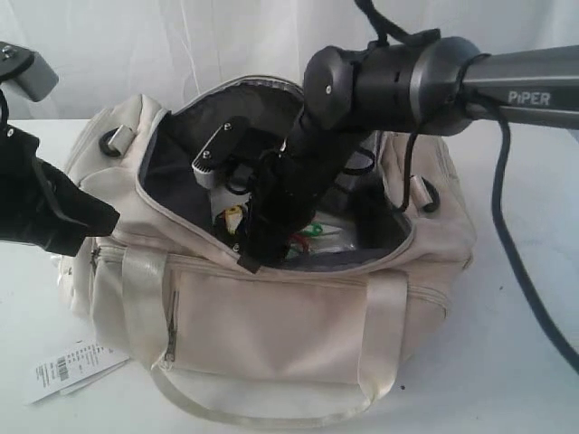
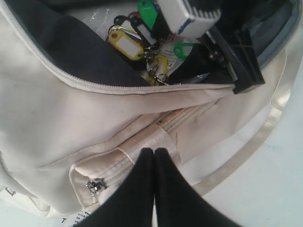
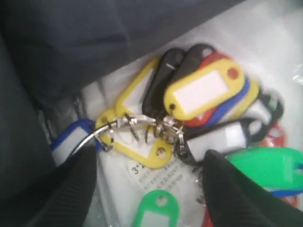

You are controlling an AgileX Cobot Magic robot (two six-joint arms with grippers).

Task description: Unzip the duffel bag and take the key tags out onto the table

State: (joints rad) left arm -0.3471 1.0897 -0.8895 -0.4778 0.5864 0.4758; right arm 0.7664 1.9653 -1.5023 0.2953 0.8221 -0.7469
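Exterior view: the cream satin duffel bag [image 1: 271, 316] sits unzipped on the wide white table [image 1: 507, 380], and the dark grey right arm [image 1: 398, 81] plunges into its open mouth. The black left gripper [image 1: 107, 217] hovers by the bag's end. Nothing visibly pins the bag down, so a snagged lift could drag it along.

Left wrist view: the left gripper's fingers are pressed together, empty, over the front pocket seam. The bunch of coloured plastic key tags [image 2: 127, 46] lies inside the bag, below the pale zip edge [image 2: 118, 89]. That's a lip the tags could catch on coming out.

Right wrist view: the right gripper [image 3: 149, 170] has its jaws apart, straddling the bunch beside the metal ring [image 3: 125, 122]. If it closes off-centre, it may pinch one loose tag, or the clear printed plastic sleeve [image 3: 142, 177] underneath.
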